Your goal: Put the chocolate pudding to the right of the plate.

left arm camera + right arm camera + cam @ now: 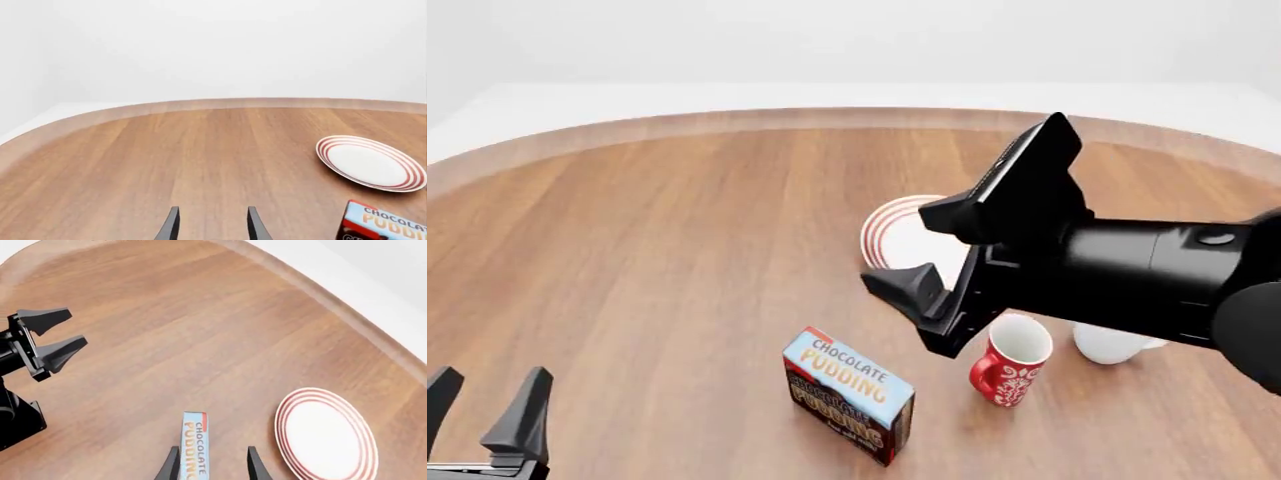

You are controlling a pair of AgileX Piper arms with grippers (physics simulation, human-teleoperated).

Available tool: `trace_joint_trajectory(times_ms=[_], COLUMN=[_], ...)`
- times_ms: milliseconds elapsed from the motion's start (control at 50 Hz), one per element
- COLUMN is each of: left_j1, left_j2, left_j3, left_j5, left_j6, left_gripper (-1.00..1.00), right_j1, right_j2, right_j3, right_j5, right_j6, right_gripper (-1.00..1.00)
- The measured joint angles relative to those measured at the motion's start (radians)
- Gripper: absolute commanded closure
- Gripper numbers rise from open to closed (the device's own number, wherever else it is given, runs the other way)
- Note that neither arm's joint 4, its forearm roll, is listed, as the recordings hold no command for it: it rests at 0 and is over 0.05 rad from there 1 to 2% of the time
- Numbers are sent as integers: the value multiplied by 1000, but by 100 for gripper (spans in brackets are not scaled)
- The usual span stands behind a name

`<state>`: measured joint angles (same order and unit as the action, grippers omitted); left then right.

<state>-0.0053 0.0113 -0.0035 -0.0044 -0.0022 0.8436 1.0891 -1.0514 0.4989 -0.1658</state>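
Showing light-blue top | chocolate pudding | brown sides, red edge

The chocolate pudding box has big words on its light-blue top: "CHOCOLATE" in dark letters and "PUDDING" in orange. Its dark side also reads "PUDDING".

I see a small rectangular pudding carton with a light-blue top, dark and orange lettering, dark brown sides and a red edge. The round white plate carries concentric red rings. A red mug shows a white floral pattern beside a plain white mug. The wooden table is warm brown with lengthwise grain.
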Motion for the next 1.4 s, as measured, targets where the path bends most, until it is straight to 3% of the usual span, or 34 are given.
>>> trace_joint_trajectory(times_ms=[1400], left_j1=[-1], left_j2=[-1], left_j3=[0], left_j5=[2], left_j6=[0], left_gripper=[-100], right_j1=[39], right_j2=[82], right_j3=[126], right_j5=[-203], right_j6=[98], right_gripper=[-100])
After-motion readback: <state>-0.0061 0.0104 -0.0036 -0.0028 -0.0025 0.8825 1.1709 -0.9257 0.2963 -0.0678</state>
